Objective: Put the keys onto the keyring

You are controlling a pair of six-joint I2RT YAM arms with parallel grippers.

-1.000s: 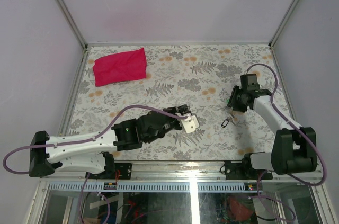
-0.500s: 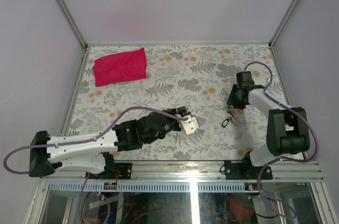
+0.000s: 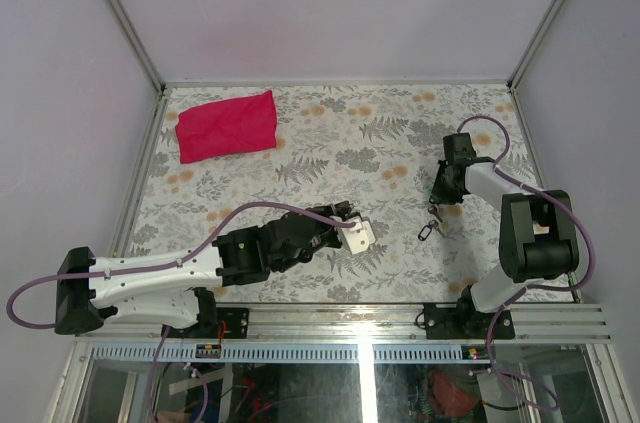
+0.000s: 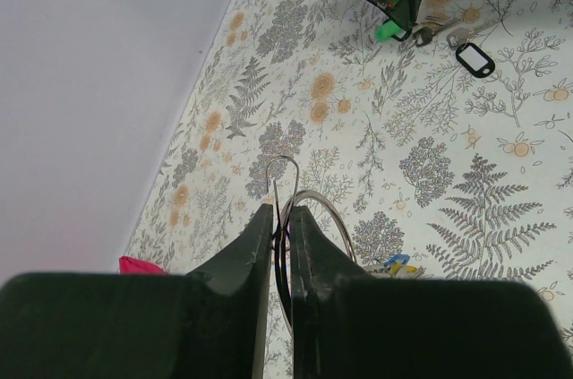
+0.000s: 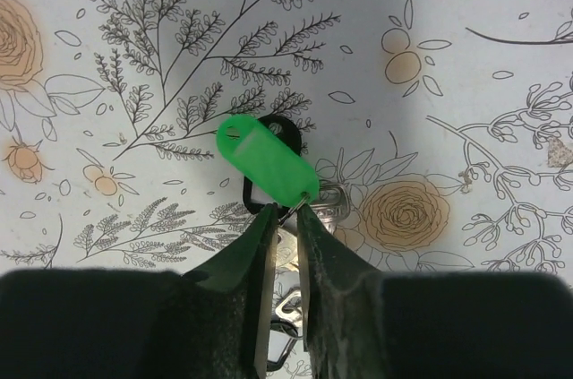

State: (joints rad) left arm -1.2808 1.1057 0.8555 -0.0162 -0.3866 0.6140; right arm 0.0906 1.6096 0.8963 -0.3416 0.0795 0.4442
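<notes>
Holding one keyring point(image 4: 283, 159) and one green-tagged key point(image 5: 268, 163).

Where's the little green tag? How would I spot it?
Look at the right side of the flowery table, where the right gripper points down. The green tag sticks out from between its fingertips, pinched at one end. It is the only bright green thing there; a black-rimmed tag lies nearby.

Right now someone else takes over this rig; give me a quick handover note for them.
Left claw: shut on the keyring.
Right claw: shut at the end of the green tag, over the black tag and loose keys on the table.
Blue and yellow tags lie by the keyring; whether threaded, cannot tell.
Done: both grasps.
To do: bring key to ring and thread the rest.
</notes>
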